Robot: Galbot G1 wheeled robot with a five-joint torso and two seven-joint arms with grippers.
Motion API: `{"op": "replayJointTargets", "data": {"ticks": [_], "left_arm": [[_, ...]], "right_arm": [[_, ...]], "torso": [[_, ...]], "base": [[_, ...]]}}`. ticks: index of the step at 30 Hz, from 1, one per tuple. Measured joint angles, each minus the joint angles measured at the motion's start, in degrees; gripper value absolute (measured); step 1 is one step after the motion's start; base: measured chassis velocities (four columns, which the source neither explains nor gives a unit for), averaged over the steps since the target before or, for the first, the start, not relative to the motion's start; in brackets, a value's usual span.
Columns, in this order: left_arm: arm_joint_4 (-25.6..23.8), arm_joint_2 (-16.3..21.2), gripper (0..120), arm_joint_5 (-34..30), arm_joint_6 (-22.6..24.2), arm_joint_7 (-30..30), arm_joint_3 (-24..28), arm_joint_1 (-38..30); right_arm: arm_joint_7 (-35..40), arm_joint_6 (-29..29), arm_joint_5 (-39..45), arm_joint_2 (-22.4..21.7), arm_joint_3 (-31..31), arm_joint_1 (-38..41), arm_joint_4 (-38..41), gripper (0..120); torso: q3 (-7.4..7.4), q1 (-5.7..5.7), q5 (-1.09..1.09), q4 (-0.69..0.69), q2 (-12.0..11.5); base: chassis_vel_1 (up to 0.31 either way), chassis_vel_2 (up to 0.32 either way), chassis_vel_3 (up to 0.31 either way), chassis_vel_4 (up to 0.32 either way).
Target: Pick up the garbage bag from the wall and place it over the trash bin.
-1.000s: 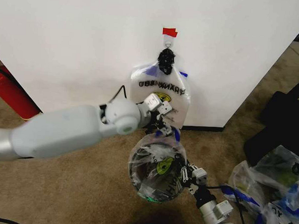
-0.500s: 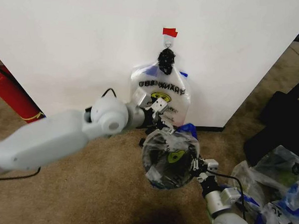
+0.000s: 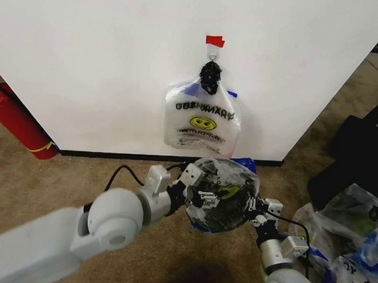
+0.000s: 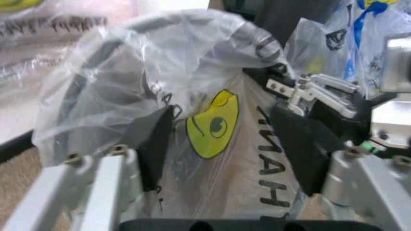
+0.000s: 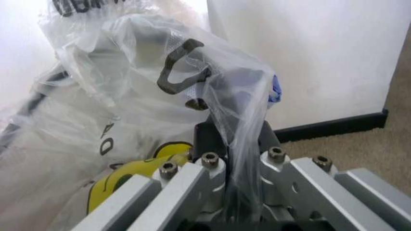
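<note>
Your garbage bag (image 3: 221, 193) is covering the trash bin (image 3: 206, 212) near the wall (image 3: 104, 62). Right pincer (image 5: 232, 173) is clamping its edge; left pincer (image 4: 222, 144) is closing at its left rim.

My head camera looks forward and down from above, taking in the wall (image 3: 86, 62), the carpet and both my arms. My left wrist camera sits just behind my left gripper (image 4: 224, 144) and looks out between its fingers, very near the garbage bag (image 4: 192, 96). My right wrist camera looks along my right gripper (image 5: 234, 163) toward the wall, equally near. All three views share the bag.
</note>
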Motion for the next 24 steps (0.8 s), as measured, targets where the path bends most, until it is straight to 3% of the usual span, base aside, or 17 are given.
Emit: {"op": "replayJointTargets", "data": {"ticks": [10,16,24], "left_arm": [[3.29,-2.91,21,-1.33,1.51,-3.95,1.71,-0.88],[7.88,-5.54,0,-1.02,2.61,-6.97,2.93,-1.66],[13.54,-9.36,0,3.43,1.19,-6.21,4.52,-1.35]], "right_arm": [[-0.58,0.64,-2.57,1.02,0.08,-1.86,1.80,0],[-1.47,1.47,-4.47,1.50,0.07,-3.02,2.61,0],[-2.18,2.17,-6.39,2.18,-0.31,-3.18,2.01,0]], "torso": [[0.01,0.00,0.03,0.00,0.00],[0.01,0.01,0.02,0.01,-0.01],[0.01,0.01,0.03,0.01,-0.01]], "base": [[0.000,0.000,0.000,0.000],[0.000,0.000,0.000,0.000],[0.000,0.000,0.000,0.000]]}}
